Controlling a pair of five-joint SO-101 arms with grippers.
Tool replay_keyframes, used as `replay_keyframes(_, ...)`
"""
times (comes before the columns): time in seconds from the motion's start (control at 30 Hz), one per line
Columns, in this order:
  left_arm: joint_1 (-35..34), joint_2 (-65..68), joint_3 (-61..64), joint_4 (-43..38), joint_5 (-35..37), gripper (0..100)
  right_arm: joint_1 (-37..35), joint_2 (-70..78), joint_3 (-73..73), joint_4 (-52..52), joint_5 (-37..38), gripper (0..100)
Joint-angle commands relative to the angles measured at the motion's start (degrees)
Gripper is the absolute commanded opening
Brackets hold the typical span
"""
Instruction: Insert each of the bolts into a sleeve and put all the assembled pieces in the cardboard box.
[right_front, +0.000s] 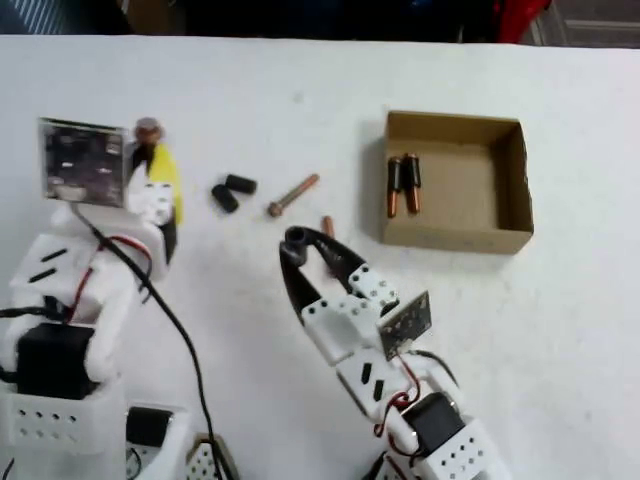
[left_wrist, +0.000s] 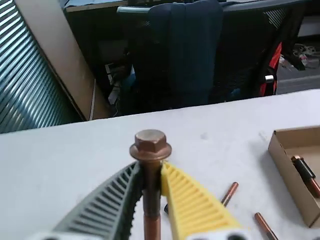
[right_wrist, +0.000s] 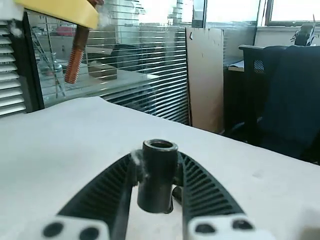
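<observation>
High view: the left gripper (right_front: 150, 145) is clamping a bolt (right_front: 147, 128) in its jaws, and the right gripper (right_front: 297, 242) is gripping a sleeve (right_front: 295, 237) mid-desk (right_front: 300, 90). Two assembled pieces (right_front: 403, 185) are lying in the cardboard box (right_front: 455, 238). Left wrist view: the bolt is standing upright between the jaws. Right wrist view: the jaws are pinching the sleeve upright.

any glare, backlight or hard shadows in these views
Right wrist view: bright windows backlight the scene, so the sleeve reads as a dark shape. High view: the table is evenly lit, with no hard shadows around the cardboard box. Left wrist view: the held bolt catches light against a dim room.
</observation>
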Motion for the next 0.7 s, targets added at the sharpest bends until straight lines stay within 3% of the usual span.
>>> replay_keyframes(0.0, 7.1, -1.5, -0.2, -2.7, -3.4, 2, -0.6, -0.8, 0.5, -2.1, 2.6, 1.7)
replay_keyframes(0.13, 11.6, -1.5, -0.9, -4.1, 0.6, 2, -0.6, -0.8, 0.5, -2.0, 6.5, 1.7)
replay_keyframes(0.4, 15.9, -1.5, -0.5, -10.5, 5.2, 2, -0.6, -0.8, 0.5, -1.7, 6.4, 1.7)
replay_keyframes(0.67, 22.8, -1.5, -0.5, -10.5, 14.0, 2, -0.6, -0.7, 0.5, -1.6, 6.4, 1.7)
